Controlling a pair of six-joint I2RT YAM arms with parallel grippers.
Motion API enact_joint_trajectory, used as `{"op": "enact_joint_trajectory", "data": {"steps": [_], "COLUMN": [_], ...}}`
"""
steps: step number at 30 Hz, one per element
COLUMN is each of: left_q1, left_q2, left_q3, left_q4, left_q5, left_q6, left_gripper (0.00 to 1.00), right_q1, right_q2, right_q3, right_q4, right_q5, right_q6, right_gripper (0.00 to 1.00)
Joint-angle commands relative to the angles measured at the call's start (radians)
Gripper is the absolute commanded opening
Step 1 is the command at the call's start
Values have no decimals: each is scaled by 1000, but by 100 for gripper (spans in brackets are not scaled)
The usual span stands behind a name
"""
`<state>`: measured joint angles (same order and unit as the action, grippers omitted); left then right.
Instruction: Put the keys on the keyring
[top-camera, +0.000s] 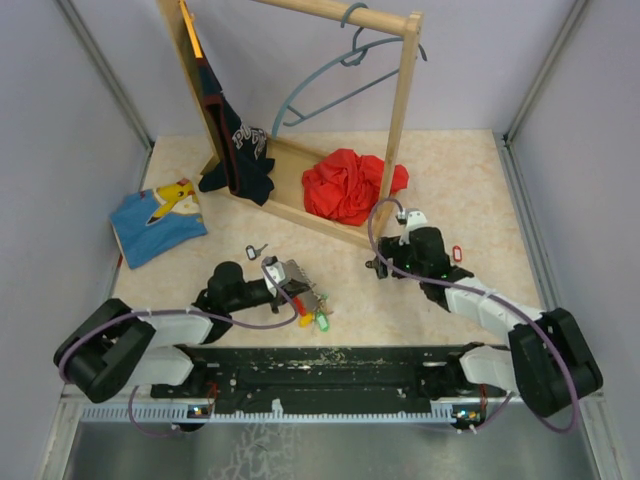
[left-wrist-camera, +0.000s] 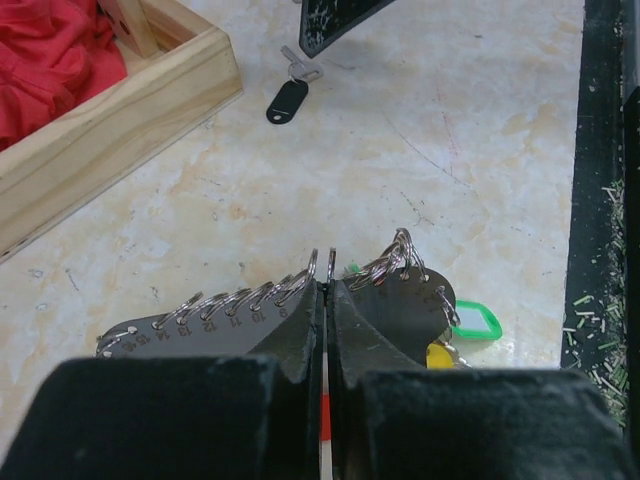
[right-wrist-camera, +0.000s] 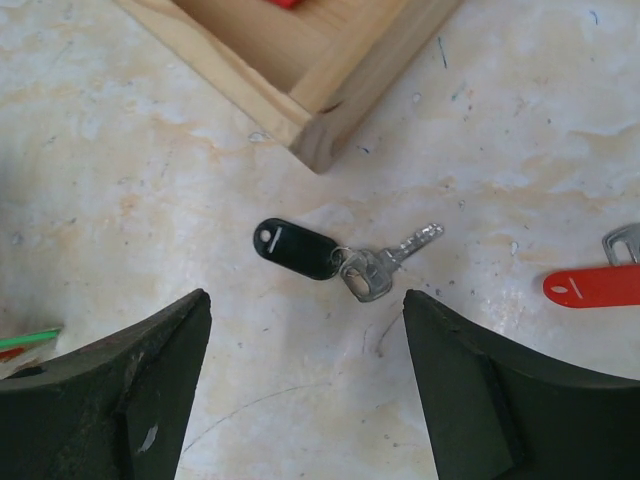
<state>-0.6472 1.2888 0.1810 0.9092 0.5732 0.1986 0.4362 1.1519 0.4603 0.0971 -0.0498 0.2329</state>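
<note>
The right pincer (right-wrist-camera: 305, 300) hangs open above the desk (right-wrist-camera: 120, 160), fingers spread either side of a black-tagged key (right-wrist-camera: 340, 262) lying flat just ahead of the gap. The likeliest trouble, I judge, is a poor grip. The key is thin against the desk, so the fingers may close on the plastic tag alone and leave the metal blade swinging from its small ring, or skid off and push it away. A reach too far forward would strike the corner of the wooden rack base (right-wrist-camera: 320, 130) beyond the key, and a red-tagged key (right-wrist-camera: 590, 286) just outside the right finger could be knocked aside. The left pincer (left-wrist-camera: 328, 290) is clamped on the thin edge of the keyring (left-wrist-camera: 230, 315), a grey numbered plate lined with split rings, with a green tag (left-wrist-camera: 476, 322) and a yellow tag (left-wrist-camera: 440, 355) to its right. Any hard push against a ring might twist that plate in so narrow a hold.
</note>
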Motion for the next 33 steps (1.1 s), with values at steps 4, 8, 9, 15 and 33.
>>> {"op": "enact_joint_trajectory", "data": {"steps": [4,8,9,15,33], "left_q1": [3,4,4,3,3], "left_q2": [-56,-60,-56,-42,13], "left_q3": [-5,-7,-6,2,52], "left_q4": [27,26,26,16,-55], "left_q5": [-30,-25,-23,-5,59], "left_q6": [-4,1,1,1,19], "left_gripper": [0,0,0,0,0], "right_q1": [-79,-89,-91,-97,-46], "right_q2": [143,196,206,269,212], "right_q3": [80,93,94,112,72], "right_q4": [121,147,152,168,89], "right_q5": [-79,-92,-93,-110,-256], "right_q6": [44,45,43,39,53], "right_gripper": [70,65,64,60,30]}}
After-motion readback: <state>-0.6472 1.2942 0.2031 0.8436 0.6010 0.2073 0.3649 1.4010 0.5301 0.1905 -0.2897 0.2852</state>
